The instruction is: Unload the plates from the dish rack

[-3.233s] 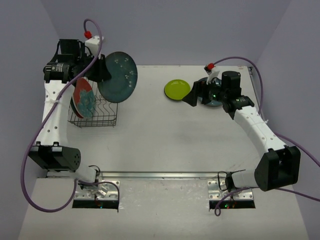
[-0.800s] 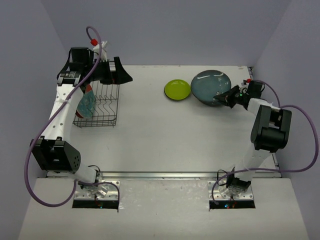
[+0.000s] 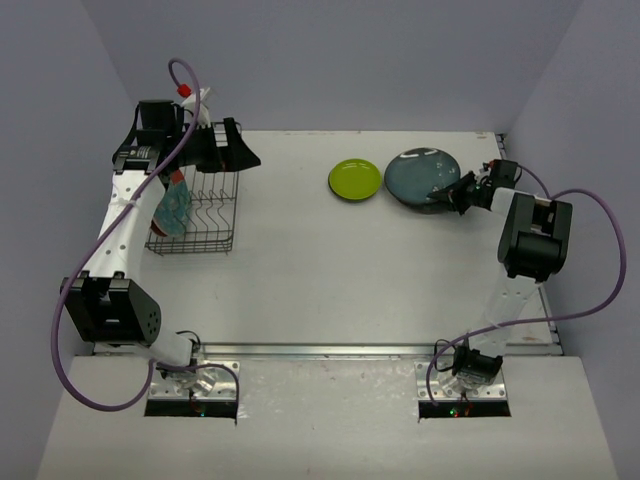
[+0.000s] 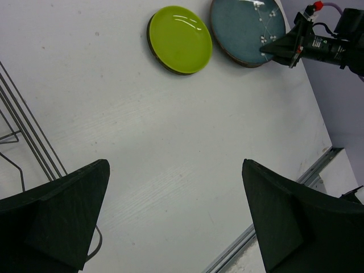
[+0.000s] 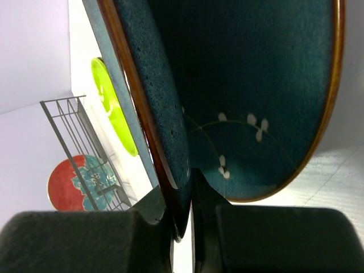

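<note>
Right gripper [image 3: 462,193] was clamped on the right-hand rim of the bluish-teal plate [image 3: 418,178]. The wrist cam showed that rim pinched tight between the two fingers. The plate sat at the far right of the table [image 3: 330,270], face up with its white flower sprigs showing. It looked pretty much flat, but I couldn't tell if the gripped edge was off the surface. The lime-green plate [image 3: 355,180] lay flat and face up just beside it on the left, near it but not touching.

Over on the far left, the dish rack [image 3: 205,215] held a red plate [image 3: 172,205] with the teal flower. It stood on edge along the rack's left side, its edge line running near to far and its decorated face turned right. The left gripper [image 3: 235,152] hung over the rack's far end, fingers spread wide with nothing between them.
</note>
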Robot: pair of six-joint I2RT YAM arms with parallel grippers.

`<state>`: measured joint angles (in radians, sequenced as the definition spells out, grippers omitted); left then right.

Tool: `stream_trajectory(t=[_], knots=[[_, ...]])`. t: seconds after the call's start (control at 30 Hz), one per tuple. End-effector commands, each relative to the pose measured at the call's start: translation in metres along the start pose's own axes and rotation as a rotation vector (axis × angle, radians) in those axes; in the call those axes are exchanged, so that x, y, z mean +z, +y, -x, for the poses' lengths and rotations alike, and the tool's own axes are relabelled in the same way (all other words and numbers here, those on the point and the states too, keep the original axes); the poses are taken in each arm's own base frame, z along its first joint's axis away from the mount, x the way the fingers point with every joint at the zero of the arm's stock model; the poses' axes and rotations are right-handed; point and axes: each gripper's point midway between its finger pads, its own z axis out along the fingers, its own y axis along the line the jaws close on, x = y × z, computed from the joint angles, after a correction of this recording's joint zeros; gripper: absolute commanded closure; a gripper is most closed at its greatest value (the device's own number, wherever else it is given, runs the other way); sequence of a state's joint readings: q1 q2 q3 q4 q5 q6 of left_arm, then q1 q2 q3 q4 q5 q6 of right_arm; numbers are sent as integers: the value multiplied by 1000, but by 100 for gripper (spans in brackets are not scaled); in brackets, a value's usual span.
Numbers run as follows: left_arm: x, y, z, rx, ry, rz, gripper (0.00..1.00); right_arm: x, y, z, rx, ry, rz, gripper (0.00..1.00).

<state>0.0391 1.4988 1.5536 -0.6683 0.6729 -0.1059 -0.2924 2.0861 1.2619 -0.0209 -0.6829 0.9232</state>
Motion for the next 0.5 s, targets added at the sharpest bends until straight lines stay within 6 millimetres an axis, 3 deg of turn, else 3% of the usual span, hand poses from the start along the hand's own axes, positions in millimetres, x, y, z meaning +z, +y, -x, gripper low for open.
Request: stream_trajectory(t=[0.0,0.47], knots=[[-14,-11,15,55,-66,-23,0,-15,61,29,-139,-58,166,98],[-24,-21,18,57,-70,-28,0,-24,61,22,-94,-33,155,54]])
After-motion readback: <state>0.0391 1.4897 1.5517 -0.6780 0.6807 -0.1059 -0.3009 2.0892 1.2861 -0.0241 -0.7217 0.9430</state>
